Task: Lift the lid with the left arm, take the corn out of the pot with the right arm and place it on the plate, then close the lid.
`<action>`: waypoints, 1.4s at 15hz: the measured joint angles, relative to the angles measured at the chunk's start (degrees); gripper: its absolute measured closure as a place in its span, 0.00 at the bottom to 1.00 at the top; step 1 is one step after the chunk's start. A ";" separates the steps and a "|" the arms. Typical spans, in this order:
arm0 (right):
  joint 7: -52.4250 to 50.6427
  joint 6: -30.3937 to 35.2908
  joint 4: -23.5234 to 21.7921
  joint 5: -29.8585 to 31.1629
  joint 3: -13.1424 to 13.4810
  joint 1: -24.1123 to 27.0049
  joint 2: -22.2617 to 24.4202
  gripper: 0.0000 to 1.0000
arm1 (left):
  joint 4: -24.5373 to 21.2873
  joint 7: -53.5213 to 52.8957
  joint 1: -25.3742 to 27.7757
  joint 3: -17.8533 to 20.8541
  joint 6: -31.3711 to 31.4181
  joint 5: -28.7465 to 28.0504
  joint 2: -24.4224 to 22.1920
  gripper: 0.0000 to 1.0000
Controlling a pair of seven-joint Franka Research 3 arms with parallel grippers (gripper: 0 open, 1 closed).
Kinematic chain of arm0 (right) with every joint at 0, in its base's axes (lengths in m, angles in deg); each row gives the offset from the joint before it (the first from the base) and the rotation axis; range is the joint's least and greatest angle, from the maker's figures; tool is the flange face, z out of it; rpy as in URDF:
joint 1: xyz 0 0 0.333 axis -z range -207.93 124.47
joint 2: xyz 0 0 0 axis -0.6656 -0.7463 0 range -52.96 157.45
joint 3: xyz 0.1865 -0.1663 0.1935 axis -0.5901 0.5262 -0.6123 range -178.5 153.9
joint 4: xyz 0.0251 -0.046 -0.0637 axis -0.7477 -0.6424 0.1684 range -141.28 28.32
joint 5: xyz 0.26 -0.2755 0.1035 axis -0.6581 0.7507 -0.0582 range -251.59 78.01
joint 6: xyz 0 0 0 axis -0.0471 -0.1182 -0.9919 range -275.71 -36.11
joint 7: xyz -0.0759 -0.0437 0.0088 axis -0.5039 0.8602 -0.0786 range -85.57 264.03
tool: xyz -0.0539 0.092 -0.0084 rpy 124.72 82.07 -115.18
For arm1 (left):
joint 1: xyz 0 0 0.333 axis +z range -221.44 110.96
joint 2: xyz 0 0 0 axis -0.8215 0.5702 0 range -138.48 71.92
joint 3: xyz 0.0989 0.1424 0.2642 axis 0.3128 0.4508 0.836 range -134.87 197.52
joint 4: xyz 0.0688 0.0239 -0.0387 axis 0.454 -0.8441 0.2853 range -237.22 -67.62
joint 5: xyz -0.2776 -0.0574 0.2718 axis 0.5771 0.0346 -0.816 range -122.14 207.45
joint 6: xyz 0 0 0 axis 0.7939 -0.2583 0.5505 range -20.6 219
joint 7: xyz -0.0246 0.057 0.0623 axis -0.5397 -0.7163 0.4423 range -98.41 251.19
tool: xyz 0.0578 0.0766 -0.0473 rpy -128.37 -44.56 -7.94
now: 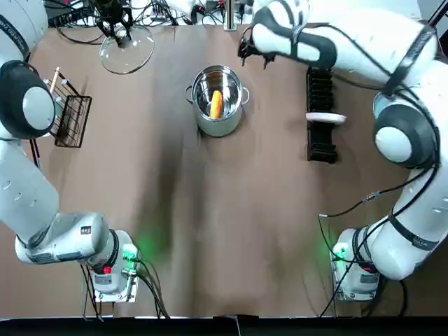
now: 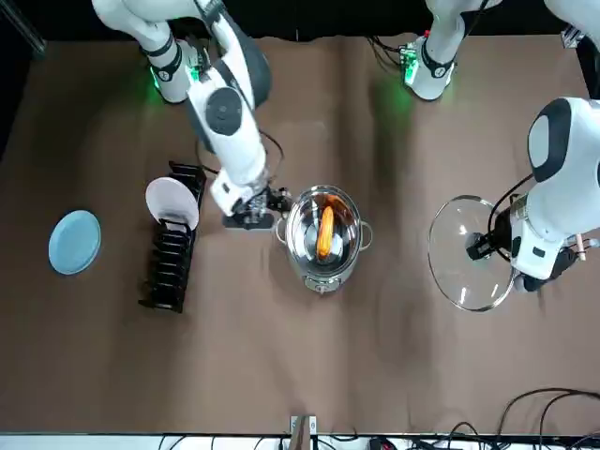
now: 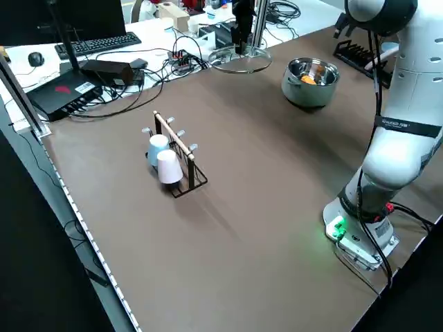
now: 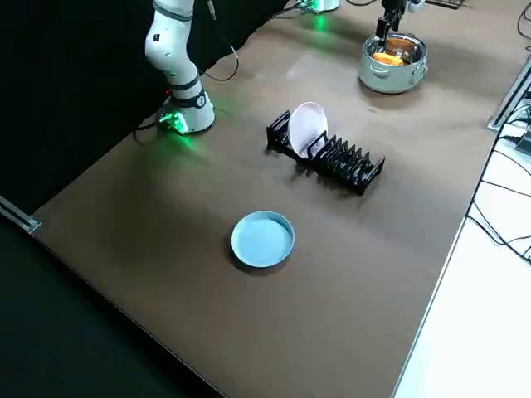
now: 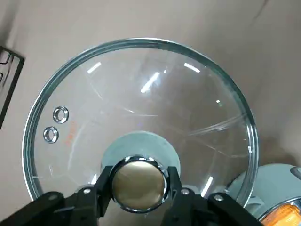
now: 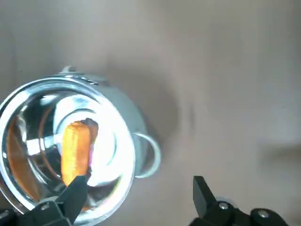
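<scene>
Clamping the left gripper (image 5: pixel 138 190) on the knob (image 5: pixel 139 175) of the glass lid (image 5: pixel 141 89), holding it well apart from the pot (image 1: pixel 219 126). Hovering the right gripper (image 6: pixel 137 190), fingers spread and empty, just beside the pot, with the corn (image 1: pixel 216 103) lying inside near its fingertips and the blue plate (image 4: pixel 262 239) well away.

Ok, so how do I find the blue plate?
Look for the black dish rack on the brown table. On its side away from the pot, the blue plate lies flat and alone. The white plate stands upright in the rack.
</scene>
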 joint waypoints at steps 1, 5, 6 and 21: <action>1.96 -1.14 0.92 0.07 0.05 -1.14 -1.58 0.01 | 0.00 0.00 -0.01 -0.01 0.25 0.00 0.15 0.49; 11.35 -1.94 8.74 1.92 0.49 -6.75 -9.37 0.03 | 0.02 -0.05 -0.05 -0.06 0.69 0.00 0.28 0.49; 13.56 -1.95 10.48 3.50 1.10 -8.30 -11.24 0.03 | 0.02 -0.06 -0.06 -0.08 0.84 0.00 0.28 0.49; 18.12 -10.04 19.15 6.46 7.73 -16.89 -26.07 0.08 | 0.04 -0.44 -1.86 -0.33 0.99 -0.03 0.27 0.49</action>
